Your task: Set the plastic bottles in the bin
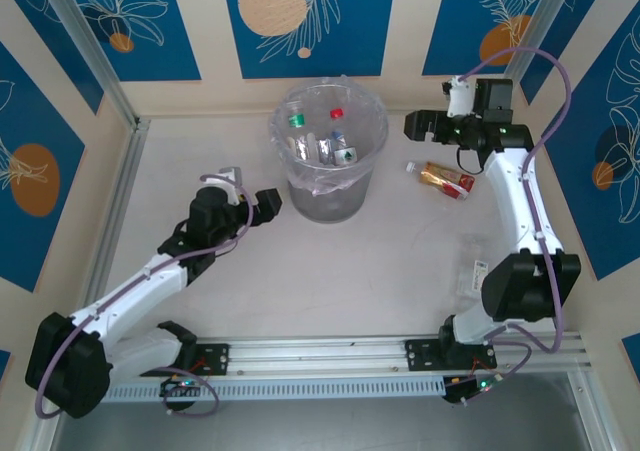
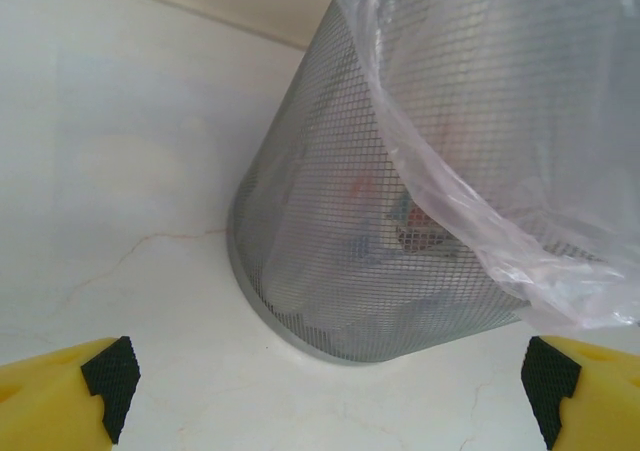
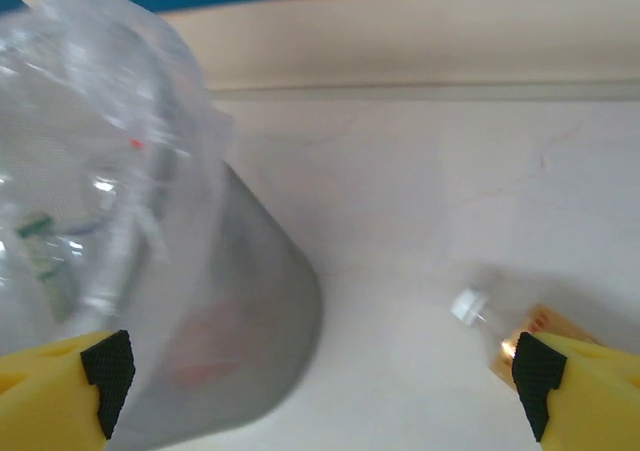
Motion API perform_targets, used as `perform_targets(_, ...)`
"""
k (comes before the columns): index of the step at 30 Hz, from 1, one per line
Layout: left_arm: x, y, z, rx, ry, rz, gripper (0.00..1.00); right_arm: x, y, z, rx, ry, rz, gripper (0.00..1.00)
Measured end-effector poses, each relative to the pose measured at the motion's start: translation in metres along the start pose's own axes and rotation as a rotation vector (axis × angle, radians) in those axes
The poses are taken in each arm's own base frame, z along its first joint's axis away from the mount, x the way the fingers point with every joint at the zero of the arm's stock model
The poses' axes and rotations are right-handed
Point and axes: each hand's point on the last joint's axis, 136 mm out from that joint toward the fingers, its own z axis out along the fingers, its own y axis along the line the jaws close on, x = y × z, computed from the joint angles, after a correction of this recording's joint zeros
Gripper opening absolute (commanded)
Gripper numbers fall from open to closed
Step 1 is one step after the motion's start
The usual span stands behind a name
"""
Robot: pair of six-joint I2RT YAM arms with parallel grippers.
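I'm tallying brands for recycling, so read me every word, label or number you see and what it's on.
No text is readable.
Bottle on the table: red and orange label, too blurred to read.
Bottles in the bin: labels too small to read.
Blue wall panels: leaf and circle patterns, no words.

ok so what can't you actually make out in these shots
- Top view: bottles in the bin overlap under the clear bag; count unsure, labels too small.
- Left wrist view: the bin's contents are smears behind mesh and bag.
- Right wrist view: the loose bottle is blurred, its base end hidden behind a finger pad.
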Motion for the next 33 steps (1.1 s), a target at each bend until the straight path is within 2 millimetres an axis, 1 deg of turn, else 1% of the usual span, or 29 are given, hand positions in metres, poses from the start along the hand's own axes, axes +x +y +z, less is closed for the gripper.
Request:
perform_targets(2,-0.003,0.0,-0.005,0.008,-0.033,0.017,1.0,0.016,-0.016,0.015,0.012,0.077,-0.005,1.0)
perform_targets(5,-0.012,0.002,-0.011,0.0,-0.091,0.047,1.0,0.037,-0.032,0.037,0.021,0.184,-0.037,1.0)
perform_targets(9,-0.022,0.005,-0.016,-0.022,-0.149,0.08,1.0,0.054,-0.053,0.055,0.053,0.289,-0.098,1.0)
perform_targets(16,-0.027,0.012,-0.017,-0.062,-0.184,0.121,1.0,0.063,-0.084,0.07,0.11,0.395,-0.249,1.0)
perform_targets(18,-0.029,0.015,-0.018,-0.081,-0.193,0.134,1.0,0.07,-0.093,0.078,0.114,0.445,-0.295,1.0)
perform_targets(22,-0.03,0.021,-0.018,-0.115,-0.197,0.158,0.99,0.089,-0.107,0.089,0.092,0.535,-0.397,1.0)
perform_targets(25,-0.031,0.023,-0.019,-0.131,-0.191,0.175,1.0,0.102,-0.116,0.091,0.076,0.604,-0.502,1.0)
perform_targets(31,-0.038,0.022,-0.02,-0.141,-0.199,0.175,0.99,0.109,-0.146,0.095,0.094,0.667,-0.679,0.99)
perform_targets(33,-0.036,0.023,-0.02,-0.145,-0.19,0.176,1.0,0.116,-0.156,0.098,0.079,0.7,-0.732,1.0)
